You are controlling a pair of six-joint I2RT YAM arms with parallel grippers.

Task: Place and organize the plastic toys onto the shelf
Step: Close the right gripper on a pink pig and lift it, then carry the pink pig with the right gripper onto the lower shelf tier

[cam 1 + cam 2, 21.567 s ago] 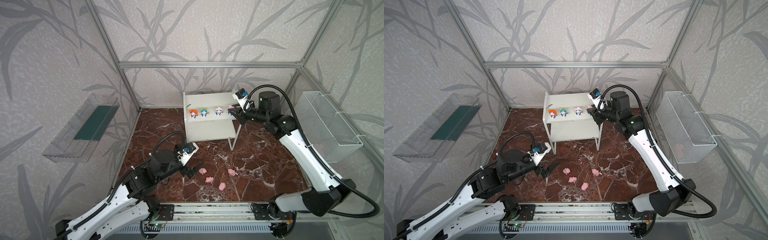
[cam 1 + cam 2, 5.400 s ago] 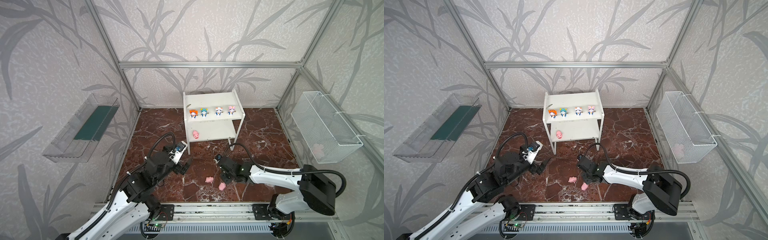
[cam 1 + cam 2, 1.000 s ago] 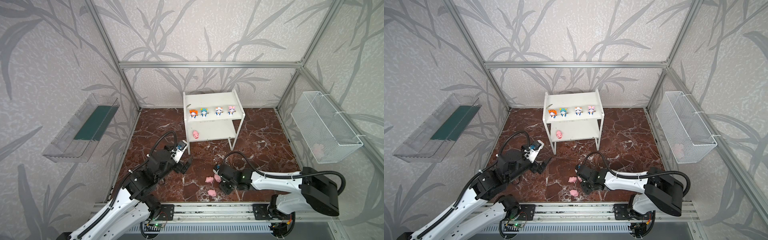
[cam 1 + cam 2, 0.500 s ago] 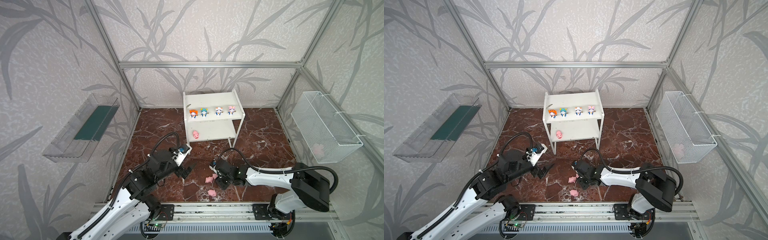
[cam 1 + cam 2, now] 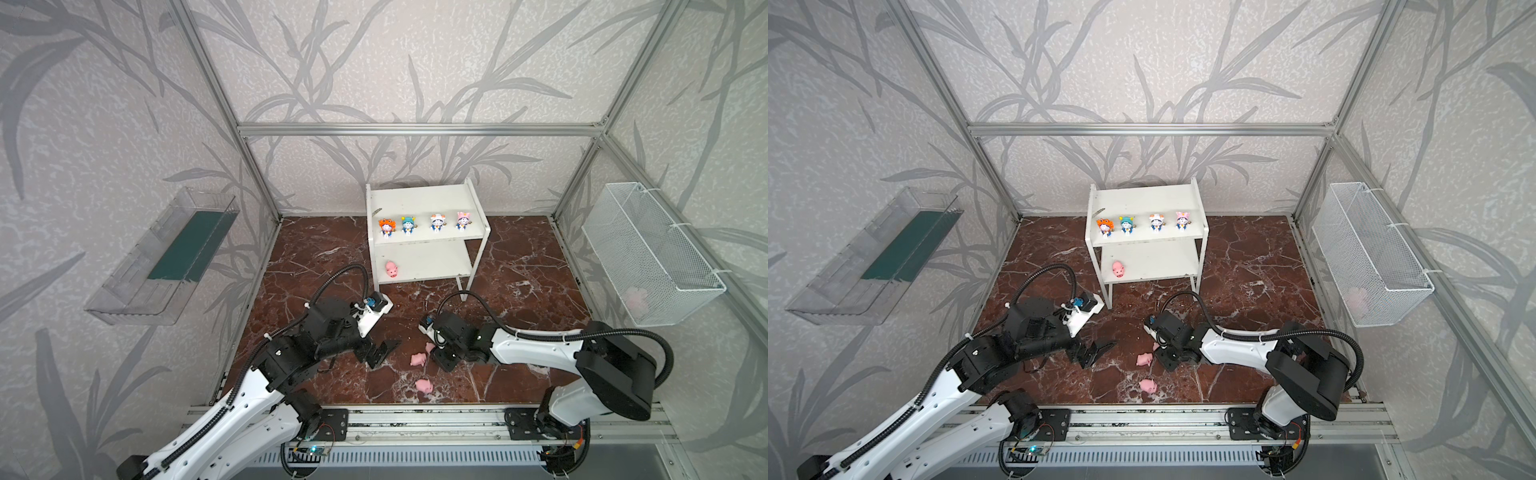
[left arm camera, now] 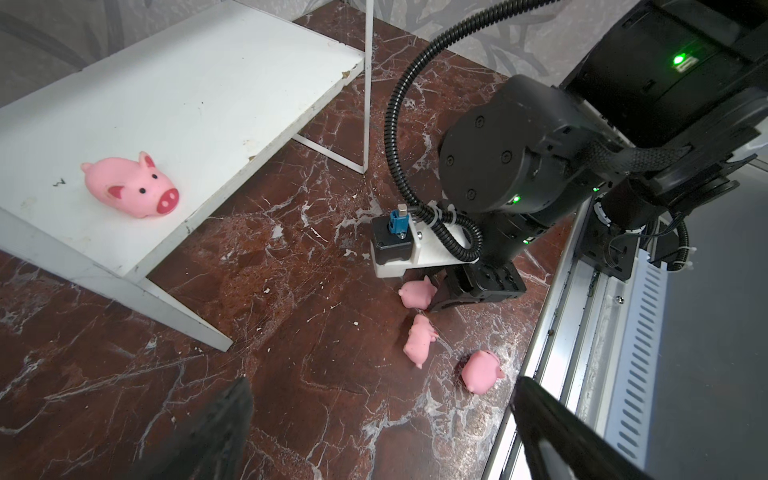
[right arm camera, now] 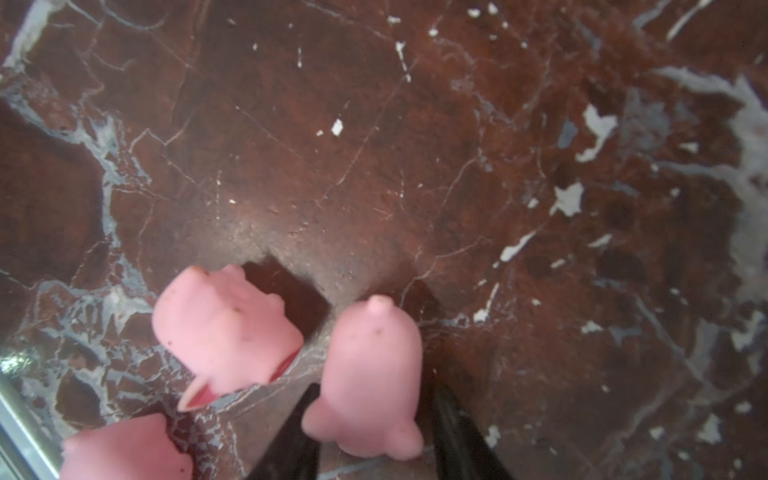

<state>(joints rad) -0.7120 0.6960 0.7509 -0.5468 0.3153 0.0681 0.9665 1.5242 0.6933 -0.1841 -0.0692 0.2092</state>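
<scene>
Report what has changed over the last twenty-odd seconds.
The right gripper left the top of the shelf, where the pink-hatted figurine now stands free, and came down. Its jaws straddle a floor pig; whether they grip it is unclear. The lower-board pig came up from the floor. Unchanged: the other three figurines, and the left gripper's open jaws.

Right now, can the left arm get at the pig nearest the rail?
Probably yes. The left gripper is open and close by, with only bare floor between it and that pig. The right gripper straddles another pig nearby, so keep clear of it.
</scene>
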